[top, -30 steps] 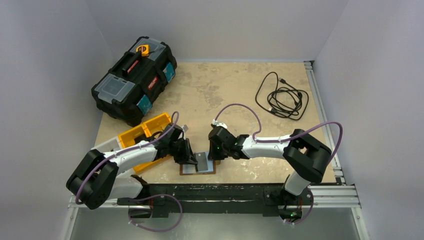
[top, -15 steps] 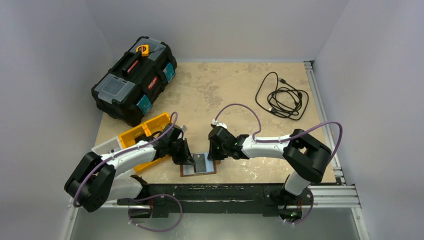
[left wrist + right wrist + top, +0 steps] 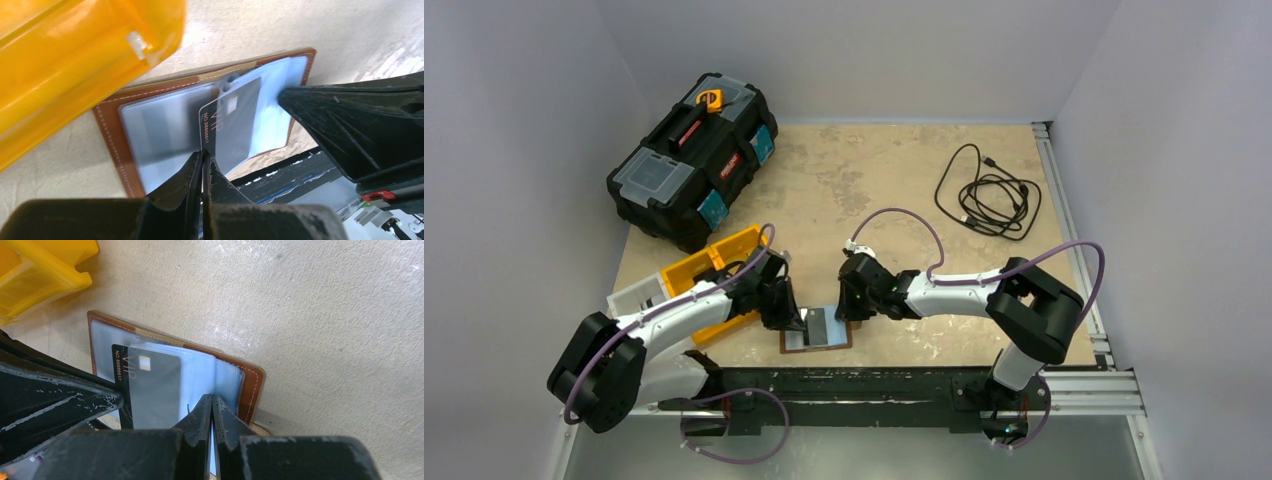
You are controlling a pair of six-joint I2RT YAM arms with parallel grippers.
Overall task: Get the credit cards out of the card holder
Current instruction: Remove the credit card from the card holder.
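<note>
The card holder point(image 3: 824, 343) lies open near the table's front edge, brown border point(image 3: 112, 145) around pale blue clear sleeves. A dark grey credit card point(image 3: 235, 125) marked VIP sticks partway out of a sleeve. My left gripper point(image 3: 202, 152) is shut on that card's near edge. My right gripper point(image 3: 212, 397) is shut on a clear sleeve page at the holder's right half point(image 3: 252, 385). The card point(image 3: 150, 385) shows beside it in the right wrist view. In the top view the left gripper point(image 3: 796, 318) and right gripper point(image 3: 849, 310) face each other across the holder.
An orange tray point(image 3: 709, 275) sits just left of the holder, close behind the left gripper. A black toolbox point(image 3: 692, 160) stands at the back left. A coiled black cable point(image 3: 989, 195) lies at the back right. The metal rail point(image 3: 874, 385) runs along the table's near edge.
The left gripper closed on the card's edge and drew back a little to the left with it. The holder shifted slightly left. The right gripper stayed shut in place.
</note>
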